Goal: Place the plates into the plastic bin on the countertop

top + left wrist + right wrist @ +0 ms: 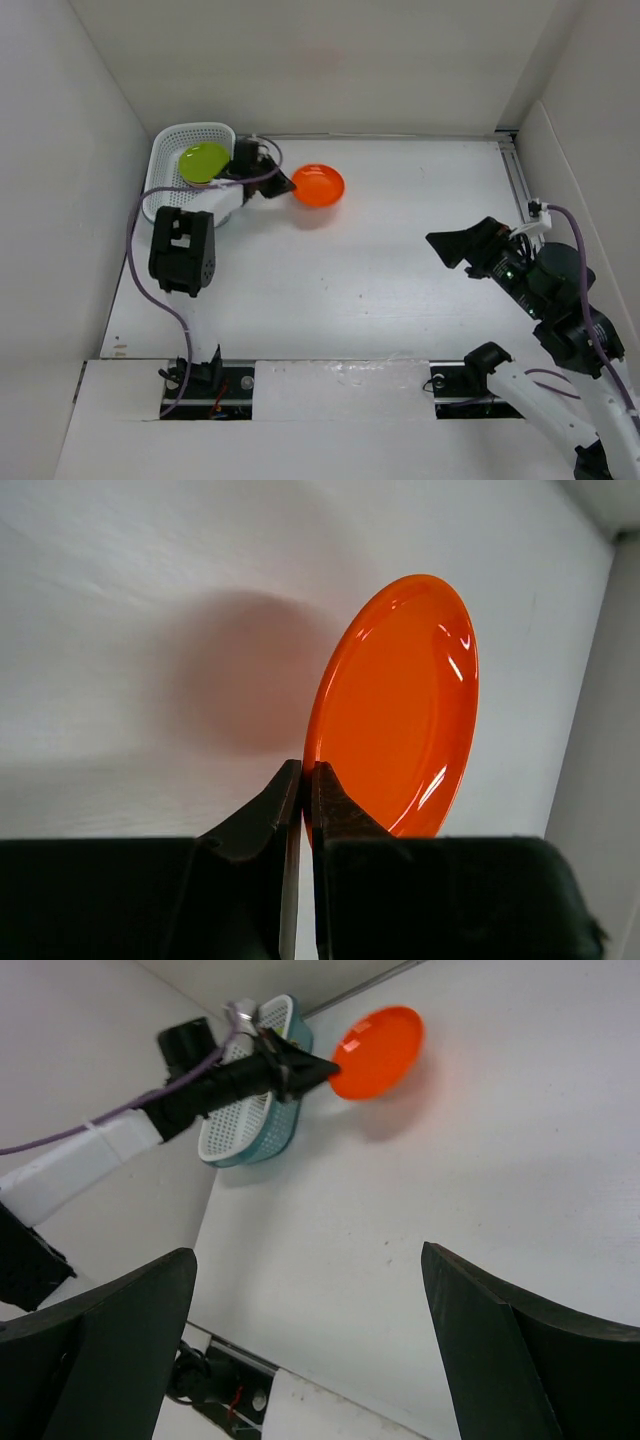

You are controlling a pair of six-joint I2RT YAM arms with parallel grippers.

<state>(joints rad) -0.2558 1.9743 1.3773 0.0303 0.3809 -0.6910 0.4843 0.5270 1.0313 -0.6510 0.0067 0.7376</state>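
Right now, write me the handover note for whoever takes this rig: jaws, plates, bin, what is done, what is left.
Left gripper: jaws shut on the rim of the orange plate, which is held tilted and apparently off the countertop, beside the plastic bin.
Right gripper: jaws open, empty, over the right side.
Done: the lime green plate lies in the bin; anything beneath it is hidden.
Left: carry the orange plate over the bin and release it there.
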